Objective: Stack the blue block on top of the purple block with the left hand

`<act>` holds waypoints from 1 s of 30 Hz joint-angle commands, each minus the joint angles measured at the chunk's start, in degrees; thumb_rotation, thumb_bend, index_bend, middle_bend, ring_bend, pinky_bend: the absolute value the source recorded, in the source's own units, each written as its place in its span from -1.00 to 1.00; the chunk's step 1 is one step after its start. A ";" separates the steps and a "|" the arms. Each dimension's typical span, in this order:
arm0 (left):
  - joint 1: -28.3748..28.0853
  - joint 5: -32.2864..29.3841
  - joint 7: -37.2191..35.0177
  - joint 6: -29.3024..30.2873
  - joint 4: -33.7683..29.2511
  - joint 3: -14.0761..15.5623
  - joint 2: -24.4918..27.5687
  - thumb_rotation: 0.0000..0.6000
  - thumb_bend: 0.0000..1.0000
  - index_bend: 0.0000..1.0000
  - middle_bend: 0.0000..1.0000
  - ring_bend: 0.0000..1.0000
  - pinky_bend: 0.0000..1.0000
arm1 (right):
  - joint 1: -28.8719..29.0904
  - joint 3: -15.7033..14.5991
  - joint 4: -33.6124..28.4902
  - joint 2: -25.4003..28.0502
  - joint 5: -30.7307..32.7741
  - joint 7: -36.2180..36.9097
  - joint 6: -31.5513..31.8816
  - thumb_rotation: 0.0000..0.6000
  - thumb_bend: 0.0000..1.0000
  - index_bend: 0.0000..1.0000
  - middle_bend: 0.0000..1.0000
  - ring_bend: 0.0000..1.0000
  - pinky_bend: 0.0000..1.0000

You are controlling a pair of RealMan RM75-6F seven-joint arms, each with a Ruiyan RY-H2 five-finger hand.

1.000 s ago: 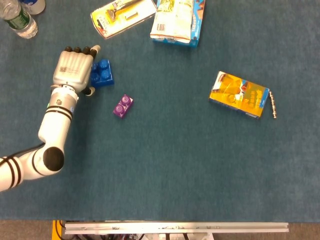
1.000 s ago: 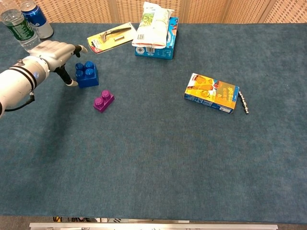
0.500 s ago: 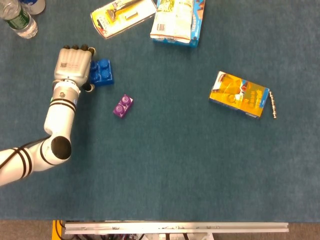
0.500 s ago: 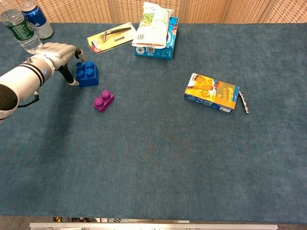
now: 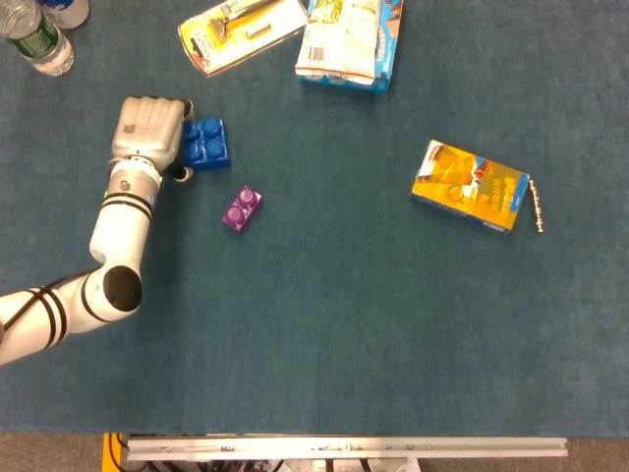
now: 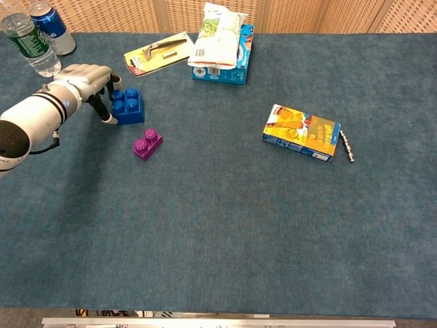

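The blue block (image 5: pixel 207 144) sits at the table's left side, slightly turned, with its left end between the fingers of my left hand (image 5: pixel 149 128). In the chest view the left hand (image 6: pixel 85 78) grips the blue block (image 6: pixel 129 106), fingers curled over its far edge and the thumb on its near edge. The block still rests on the cloth. The small purple block (image 5: pixel 241 208) lies a short way to the near right of it, also seen as the purple block (image 6: pixel 147 143), untouched. My right hand shows in neither view.
A water bottle (image 6: pixel 27 45) and a can (image 6: pixel 53 27) stand at the far left corner behind the hand. A packaged razor (image 6: pixel 156 51) and a snack box (image 6: pixel 222 43) lie at the back. An orange box (image 6: pixel 302 132) with a metal bit (image 6: pixel 347 146) lies to the right.
The left hand's fingers have curled in around the blue block. The block has shifted slightly right and turned. The purple block has not moved.
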 commanded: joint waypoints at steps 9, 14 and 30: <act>2.27 9.73 -12.85 -8.29 -3.07 -0.84 6.94 1.00 -0.67 -0.01 -0.09 -0.31 -0.37 | 0.05 -0.11 0.06 -0.10 -0.33 -0.06 -0.05 1.00 -0.44 0.01 0.06 -0.09 -0.02; 4.28 17.99 -19.80 -12.27 -6.28 -0.21 11.98 1.00 -0.67 0.00 -0.08 -0.31 -0.33 | 0.07 -0.16 -0.05 -0.08 -0.47 -0.19 -0.06 1.00 -0.44 0.01 0.06 -0.09 -0.02; 10.63 53.84 -41.80 -3.68 -11.95 5.66 19.30 1.00 -0.67 0.00 -0.08 -0.31 -0.33 | 0.45 -0.38 -0.85 -0.56 -1.08 -1.33 -0.48 1.00 -0.44 0.01 0.06 -0.09 -0.02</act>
